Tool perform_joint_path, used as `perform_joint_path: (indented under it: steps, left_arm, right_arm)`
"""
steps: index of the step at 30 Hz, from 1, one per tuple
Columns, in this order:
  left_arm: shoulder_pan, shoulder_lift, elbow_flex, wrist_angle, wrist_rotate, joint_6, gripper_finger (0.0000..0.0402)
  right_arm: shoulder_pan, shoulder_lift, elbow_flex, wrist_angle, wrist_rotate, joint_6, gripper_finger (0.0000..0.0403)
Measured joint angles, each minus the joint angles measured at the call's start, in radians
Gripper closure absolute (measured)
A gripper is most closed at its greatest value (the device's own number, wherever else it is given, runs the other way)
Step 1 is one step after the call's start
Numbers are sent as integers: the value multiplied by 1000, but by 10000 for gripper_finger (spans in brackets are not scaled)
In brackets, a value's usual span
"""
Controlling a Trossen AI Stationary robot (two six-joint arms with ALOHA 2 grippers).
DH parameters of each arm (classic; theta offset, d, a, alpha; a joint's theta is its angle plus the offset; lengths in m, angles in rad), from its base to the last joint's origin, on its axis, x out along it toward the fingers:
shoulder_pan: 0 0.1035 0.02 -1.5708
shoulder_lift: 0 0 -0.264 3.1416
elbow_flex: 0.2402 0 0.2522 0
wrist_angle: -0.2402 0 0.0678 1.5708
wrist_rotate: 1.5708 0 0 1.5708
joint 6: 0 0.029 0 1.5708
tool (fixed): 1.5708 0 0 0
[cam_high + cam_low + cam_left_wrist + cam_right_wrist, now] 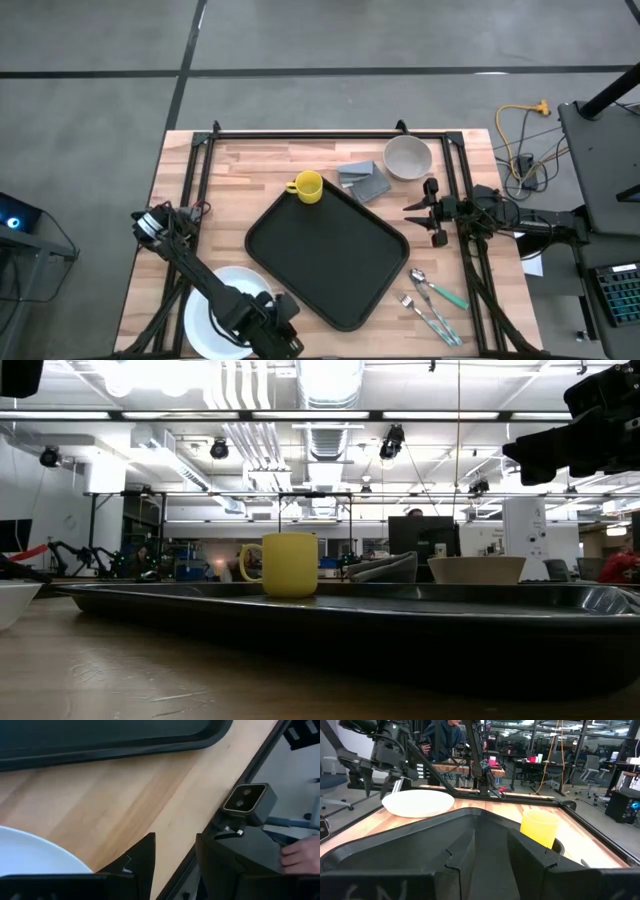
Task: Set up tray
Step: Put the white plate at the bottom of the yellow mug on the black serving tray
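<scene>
The tray (328,256) lies flat in the middle of the wooden table (260,170), turned at an angle to the table's edges. A yellow mug (307,187) stands upright at the tray's far corner; in the low view its foot is hidden behind the rim, so whether it stands inside the tray or just beyond it cannot be told. A folded grey cloth (364,178) and a pale bowl (407,157) lie just beyond the tray's far right side, the cloth close to the rim. A spoon (426,286) and other cutlery with a green handle lie on the wood near the tray's right corner. A white plate (226,322) rests on the table beside the tray's left corner.

The left gripper (268,330) is at the near edge of the table, just beside the plate, its jaws apart with nothing between them. The right gripper (425,212) hangs at the tray's right side, above the table, its fingers (530,855) apart on nothing and pointing across the tray toward the mug.
</scene>
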Motion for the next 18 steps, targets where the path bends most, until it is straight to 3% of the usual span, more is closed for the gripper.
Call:
perform_joint_path:
  steps: [7, 18]
  left_arm:
    - [0, 4, 2, -23, 0, 3, 277]
    - [0, 5, 2, -215, 1, -55, 284]
  right_arm:
    - [0, 0, 0, 0, 0, 0, 296]
    - [0, 0, 0, 0, 0, 0, 296]
